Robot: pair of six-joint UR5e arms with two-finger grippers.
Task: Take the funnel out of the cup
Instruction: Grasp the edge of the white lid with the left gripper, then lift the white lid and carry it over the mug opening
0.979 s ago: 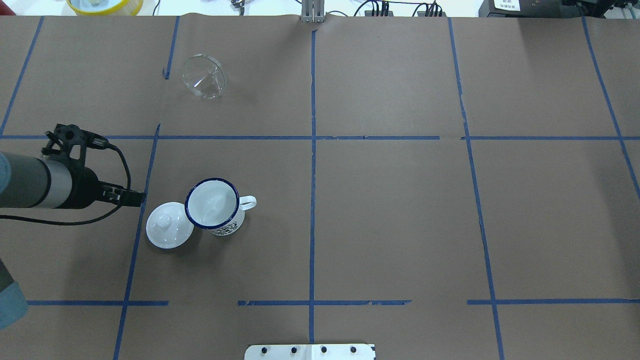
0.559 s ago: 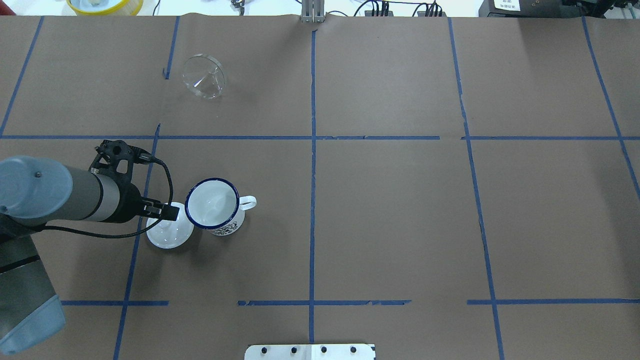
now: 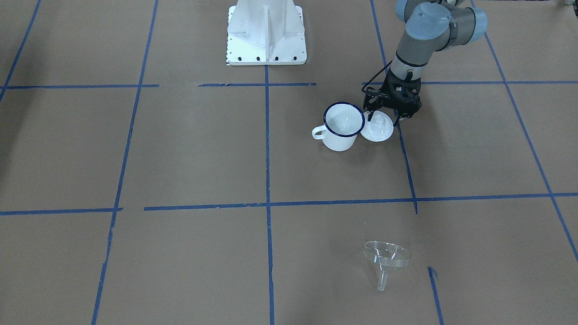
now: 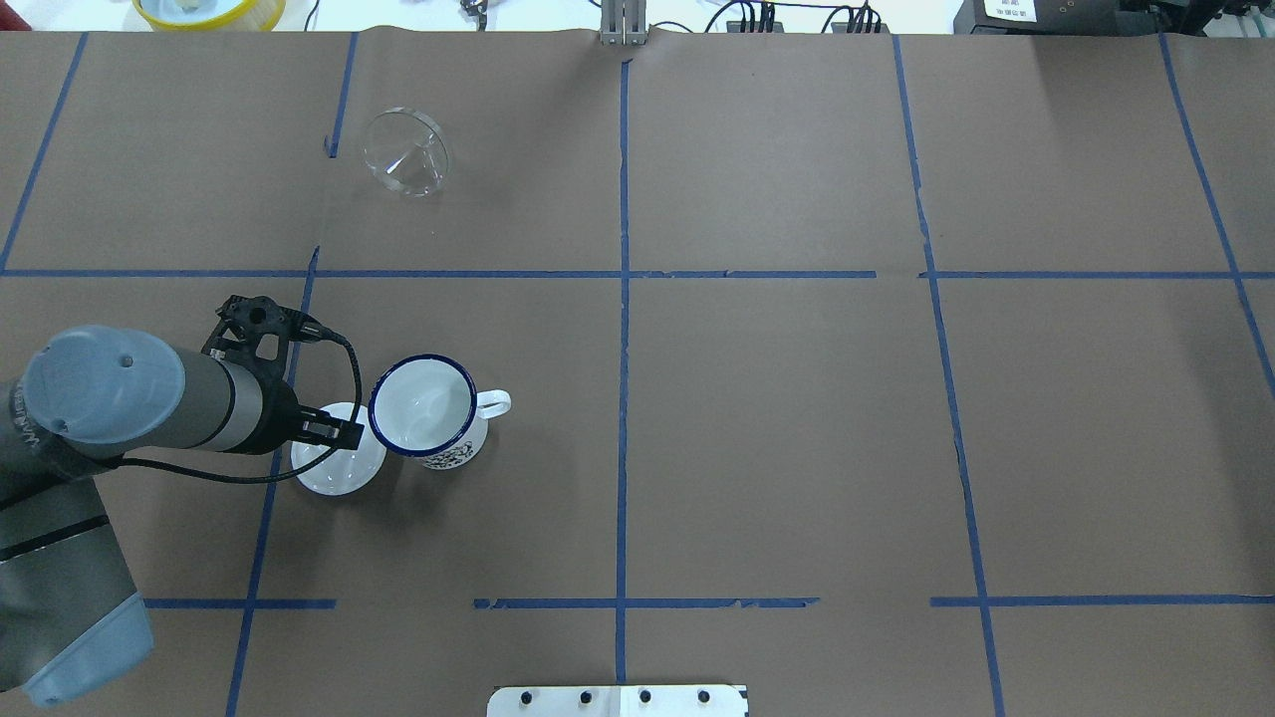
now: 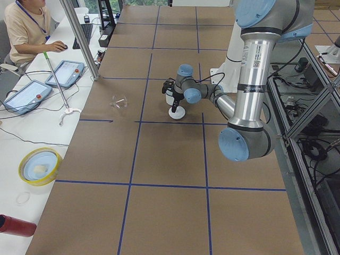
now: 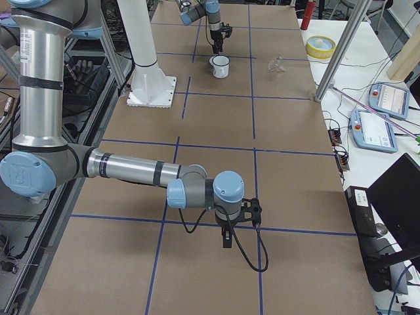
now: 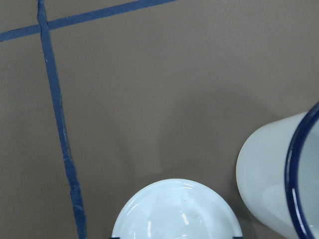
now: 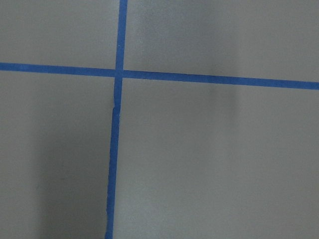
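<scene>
The clear funnel lies on its side on the brown paper at the far left, well apart from the cup; it also shows in the front view. The white mug with a blue rim stands upright with nothing inside it, handle to the right. It also shows in the front view. My left gripper is open and hangs over a white knobbed lid just left of the mug. In the front view the gripper's fingers straddle the knob. My right gripper shows only in the exterior right view; it is open.
The lid touches or nearly touches the mug. The robot base plate sits at the near edge. A yellow-rimmed bowl and a metal post stand beyond the far edge. An operator sits at the side.
My left arm has swung right and back, from left of the lid to directly over it. The mug, lid and funnel have not moved.
</scene>
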